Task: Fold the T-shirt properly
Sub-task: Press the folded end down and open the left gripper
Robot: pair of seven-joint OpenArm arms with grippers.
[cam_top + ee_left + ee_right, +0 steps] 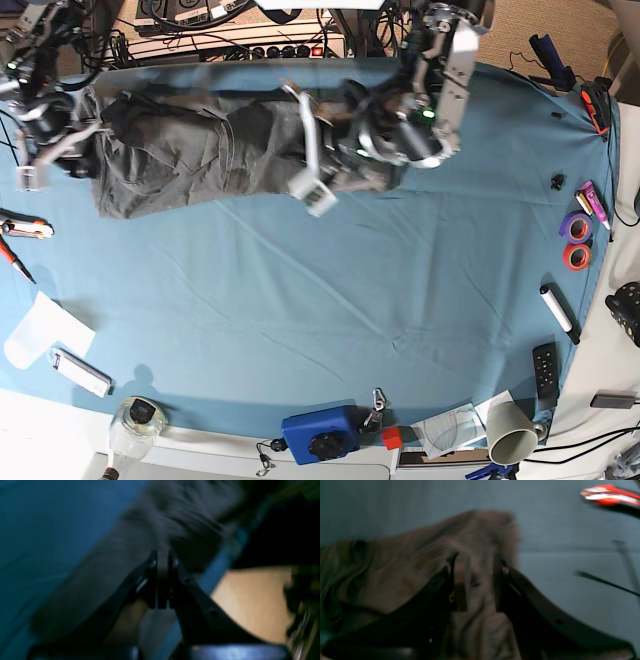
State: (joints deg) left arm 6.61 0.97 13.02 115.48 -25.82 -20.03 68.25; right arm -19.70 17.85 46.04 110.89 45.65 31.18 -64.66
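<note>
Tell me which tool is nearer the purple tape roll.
Left. The left tool is above the T-shirt mid-table, nearer the purple tape roll at the table's edge; the right tool is at the far end.

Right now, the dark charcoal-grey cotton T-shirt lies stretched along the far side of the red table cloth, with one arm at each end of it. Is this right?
Not quite: the table cloth is blue, not red, as the base view shows. The rest holds: the T-shirt lies stretched along the far side, one arm at each end.

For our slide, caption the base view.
Two arms reach over a grey T-shirt along the far edge of a blue cloth.
</note>
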